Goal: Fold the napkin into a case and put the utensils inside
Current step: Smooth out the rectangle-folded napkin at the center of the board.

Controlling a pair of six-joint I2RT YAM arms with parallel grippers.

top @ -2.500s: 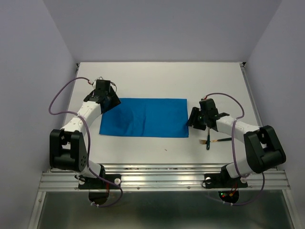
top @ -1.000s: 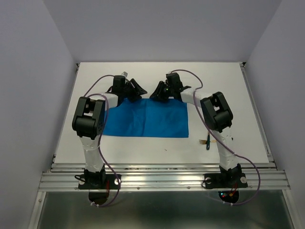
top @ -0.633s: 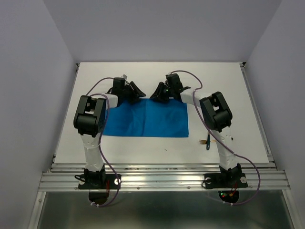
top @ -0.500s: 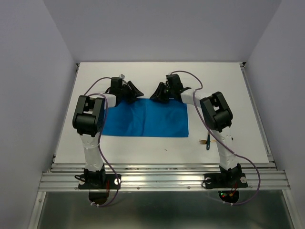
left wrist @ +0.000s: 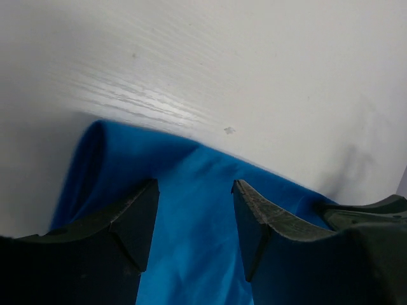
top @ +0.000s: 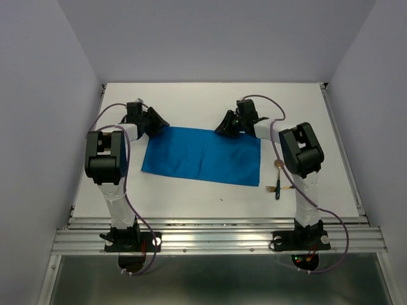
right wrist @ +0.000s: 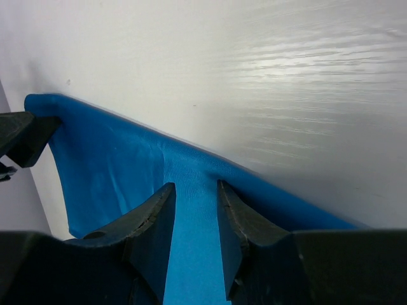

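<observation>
Both arms have swung sideways, and the napkin has slid right and now lies tilted near the utensils. From the left wrist, the left gripper stands partly open over the cloth's far edge. From the right wrist, the right gripper is mostly closed, with blue cloth showing in the gap.
</observation>
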